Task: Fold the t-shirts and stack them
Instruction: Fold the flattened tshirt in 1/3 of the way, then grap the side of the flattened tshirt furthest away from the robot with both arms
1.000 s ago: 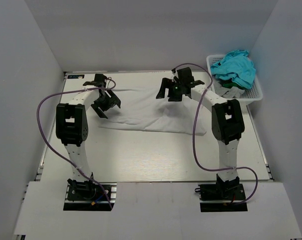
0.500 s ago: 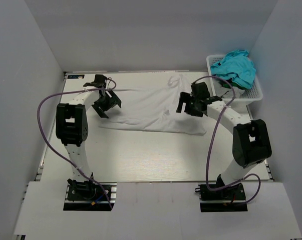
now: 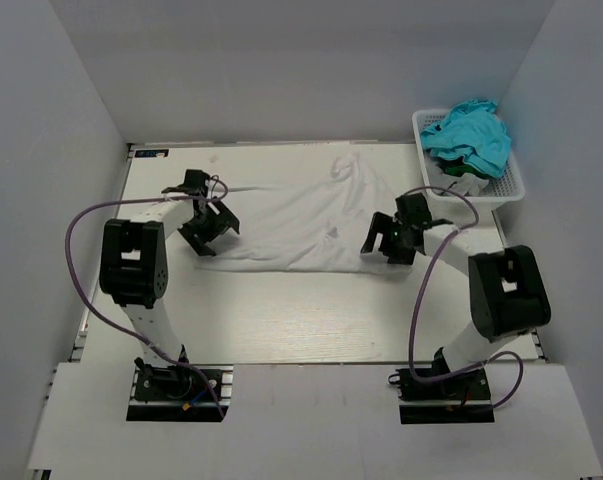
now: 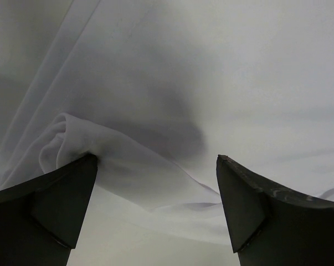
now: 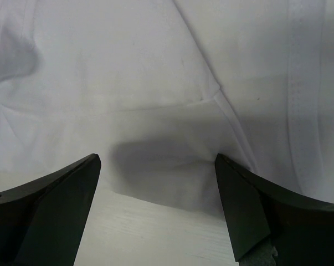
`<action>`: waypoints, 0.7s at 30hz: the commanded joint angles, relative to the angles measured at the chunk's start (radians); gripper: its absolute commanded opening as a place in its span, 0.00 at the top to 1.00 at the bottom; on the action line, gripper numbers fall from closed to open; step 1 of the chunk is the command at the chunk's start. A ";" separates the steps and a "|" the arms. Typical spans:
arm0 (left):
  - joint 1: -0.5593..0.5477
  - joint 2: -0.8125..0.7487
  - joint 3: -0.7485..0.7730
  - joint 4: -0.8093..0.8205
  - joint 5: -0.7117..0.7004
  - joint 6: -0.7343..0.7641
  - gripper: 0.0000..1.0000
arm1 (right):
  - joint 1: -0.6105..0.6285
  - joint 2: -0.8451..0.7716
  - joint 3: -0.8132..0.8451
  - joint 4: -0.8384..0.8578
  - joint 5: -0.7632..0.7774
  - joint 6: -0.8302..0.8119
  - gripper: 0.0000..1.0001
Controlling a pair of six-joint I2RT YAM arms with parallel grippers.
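Folding is barely started: one white t-shirt point(image 3: 301, 215) is spread on the tabletop point(image 3: 281, 310), nothing is stacked, and teal shirts point(image 3: 469, 135) are left in the basket point(image 3: 508, 192). Both jaws are held open over its side edges.

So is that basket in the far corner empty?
No, the white basket holds a heap of turquoise clothing piled above its rim.

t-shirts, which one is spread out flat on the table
The white t-shirt, spread across the table; the teal t-shirt sits crumpled in the basket at the far right corner.
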 commanded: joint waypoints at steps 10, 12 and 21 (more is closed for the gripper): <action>-0.005 -0.286 -0.213 -0.138 -0.074 -0.002 0.00 | 0.060 -0.311 -0.144 -0.210 -0.164 -0.044 0.10; -0.005 -0.276 -0.113 -0.147 -0.103 0.032 0.00 | 0.056 -0.285 -0.061 -0.222 -0.157 -0.076 0.10; 0.029 0.106 0.372 -0.244 -0.274 0.044 0.00 | 0.044 0.037 0.426 -0.190 -0.002 -0.105 0.10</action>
